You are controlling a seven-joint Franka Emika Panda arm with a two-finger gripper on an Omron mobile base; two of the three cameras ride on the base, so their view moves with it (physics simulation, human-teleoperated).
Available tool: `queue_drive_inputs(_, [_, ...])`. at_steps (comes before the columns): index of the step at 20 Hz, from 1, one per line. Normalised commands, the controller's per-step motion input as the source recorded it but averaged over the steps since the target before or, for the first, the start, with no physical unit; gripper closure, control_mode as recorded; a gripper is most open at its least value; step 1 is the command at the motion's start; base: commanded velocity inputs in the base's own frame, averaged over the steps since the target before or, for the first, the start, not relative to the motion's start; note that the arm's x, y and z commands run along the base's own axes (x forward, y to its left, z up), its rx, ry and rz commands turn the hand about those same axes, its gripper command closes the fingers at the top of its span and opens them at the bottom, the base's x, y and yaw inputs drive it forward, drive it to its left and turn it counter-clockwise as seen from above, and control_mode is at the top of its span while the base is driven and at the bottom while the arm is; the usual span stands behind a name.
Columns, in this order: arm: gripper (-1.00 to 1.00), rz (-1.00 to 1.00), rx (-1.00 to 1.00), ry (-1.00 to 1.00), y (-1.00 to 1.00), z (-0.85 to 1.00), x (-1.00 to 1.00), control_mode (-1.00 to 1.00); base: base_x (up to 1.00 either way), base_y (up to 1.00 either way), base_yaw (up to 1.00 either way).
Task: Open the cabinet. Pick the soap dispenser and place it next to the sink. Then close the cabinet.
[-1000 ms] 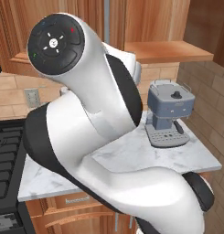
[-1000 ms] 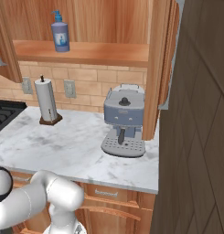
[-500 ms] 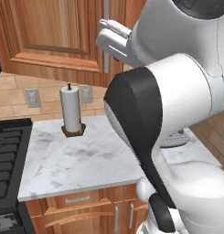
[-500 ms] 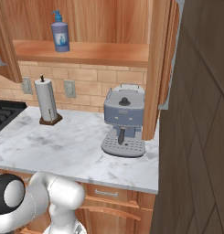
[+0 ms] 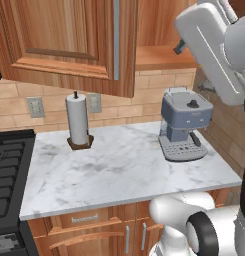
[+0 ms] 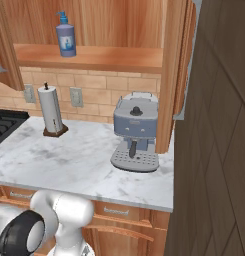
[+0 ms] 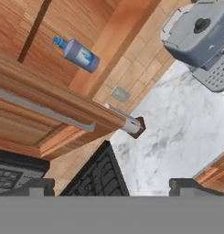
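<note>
Left base view: the reddish-brown wooden wall cabinet [image 5: 69, 40] is standing open, its left raised-panel door swung out toward the camera and carrying a long silver bar handle [image 5: 116, 40]; that door is blocking the left stretch of the shelf behind it. Below, a white paper towel roll on a brown base [image 5: 78, 121] is sitting at the back of the white marble counter [image 5: 114, 175], and a grey-blue coffee machine [image 5: 185, 124] is standing well apart to its right. A black stovetop [image 5: 8, 175] is lying beside the counter's left end. The white arm is rising high at the right edge. Right base view: the lavender-purple soap dispenser with a blue pump top [image 6: 66, 35] is standing upright on the plain wooden shelf floor [image 6: 94, 55] inside the cabinet, toward its left, above the paper towel roll. The right door is hanging open edge-on beside the coffee machine, and a tall dark tiled wall [image 6: 214, 150] is crowding the right side. Hand view, rolled over: the two dark fingertips of the gripper [image 7: 112, 187] are sitting wide apart, gripping nothing, well short of the dispenser. The open left door with its silver handle is cutting across between gripper and shelf; the paper towel roll is peeking out past the door's corner.
</note>
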Motion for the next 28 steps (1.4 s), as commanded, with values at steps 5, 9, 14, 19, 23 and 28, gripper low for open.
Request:
queue_drive_inputs(5, [-1.00,0.10,0.32,0.00,-0.48,0.00,0.01,-1.00,0.00,0.00,0.00])
queue_drive_inputs(9, [-1.00,0.07,0.17,0.00,-0.24,-0.02,0.20,-1.00,0.00,0.00,0.00])
queue_drive_inputs(14, [-1.00,0.08,0.13,0.00,-0.17,-0.13,0.35,-1.00,0.00,0.00,0.00])
queue_drive_inputs(19, [-1.00,0.11,0.14,0.00,-0.04,-0.11,0.45,-1.00,0.00,0.00,0.00])
queue_drive_inputs(23, [-1.00,0.15,0.10,0.00,0.00,-0.05,0.40,-1.00,0.00,0.00,0.00])
queue_drive_inputs(28, [-1.00,0.17,0.06,0.00,0.00,-0.14,0.52,-1.00,0.00,0.00,0.00])
